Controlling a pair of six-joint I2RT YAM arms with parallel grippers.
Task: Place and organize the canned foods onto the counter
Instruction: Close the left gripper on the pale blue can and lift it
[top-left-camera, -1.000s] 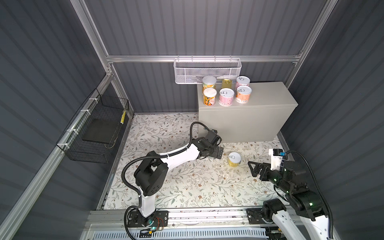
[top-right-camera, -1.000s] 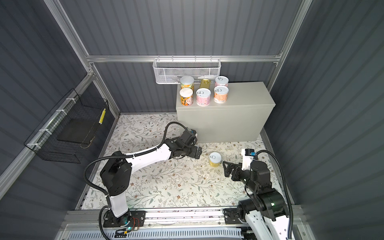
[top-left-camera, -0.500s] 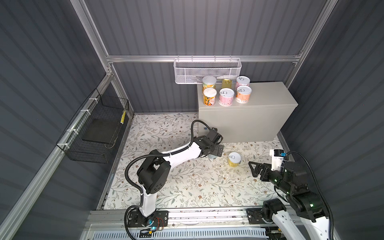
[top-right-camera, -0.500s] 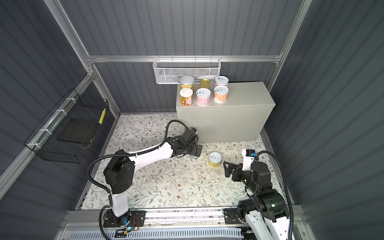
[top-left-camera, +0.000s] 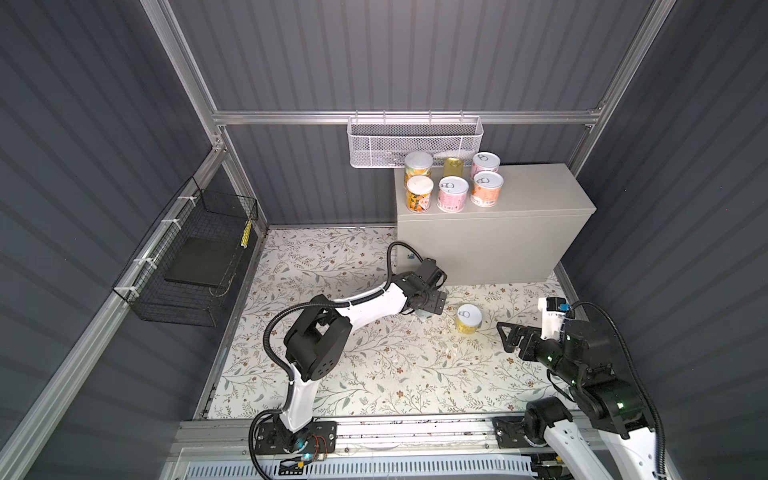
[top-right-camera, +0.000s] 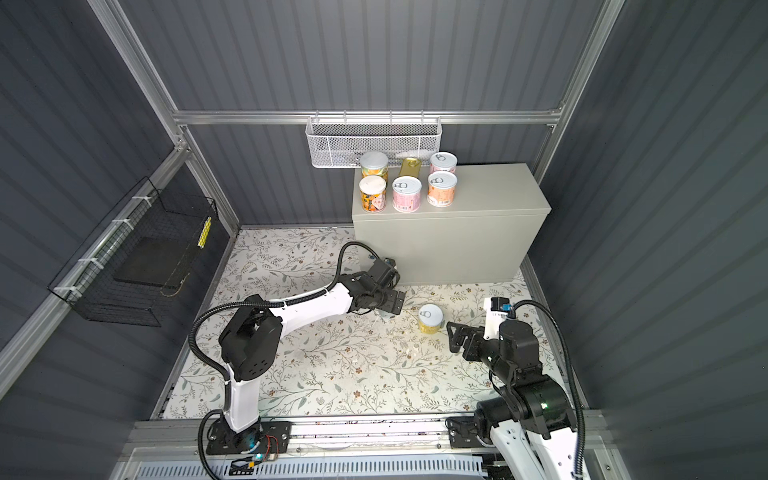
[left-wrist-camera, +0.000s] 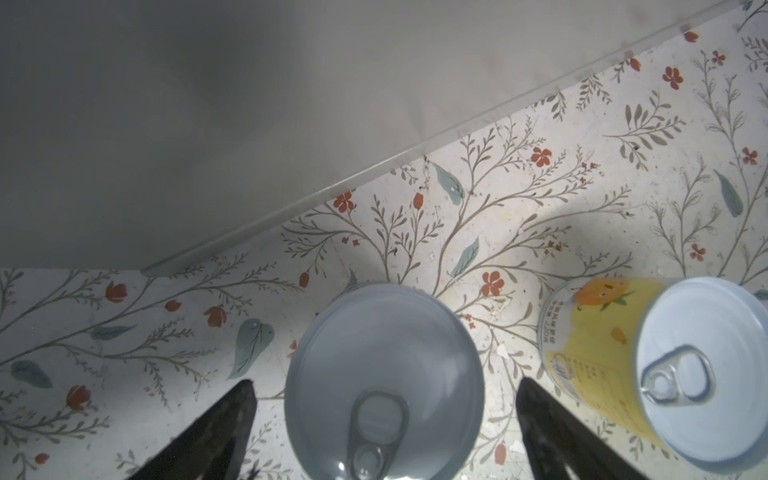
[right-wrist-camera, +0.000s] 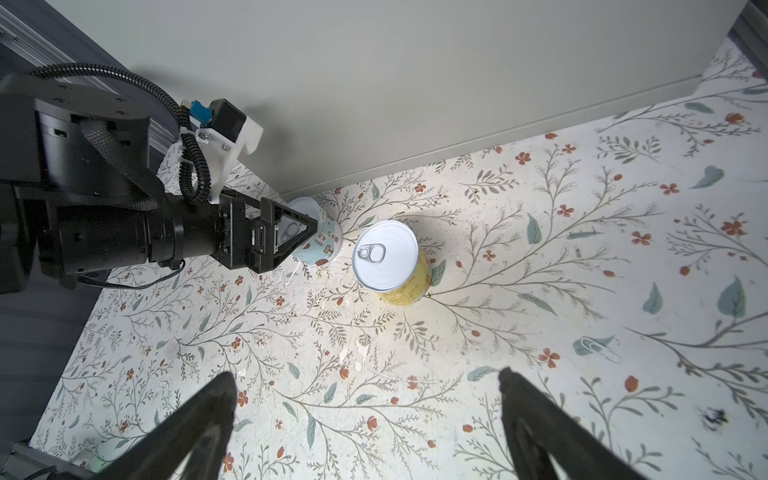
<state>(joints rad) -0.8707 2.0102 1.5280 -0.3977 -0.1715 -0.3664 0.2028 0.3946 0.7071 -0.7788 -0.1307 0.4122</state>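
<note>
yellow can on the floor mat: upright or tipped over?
Upright. In the right wrist view the yellow can stands on its base on the floral mat, pull-tab end facing up.

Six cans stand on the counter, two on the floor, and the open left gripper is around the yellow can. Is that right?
Not quite: the left wrist view shows the open left gripper around the blue-grey can; the yellow can stands beside it. The rest is right.

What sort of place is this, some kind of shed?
Likely a mock pantry booth for robot testing: panelled walls, a cabinet with cans on top, hanging baskets, and two robot arms.
</note>
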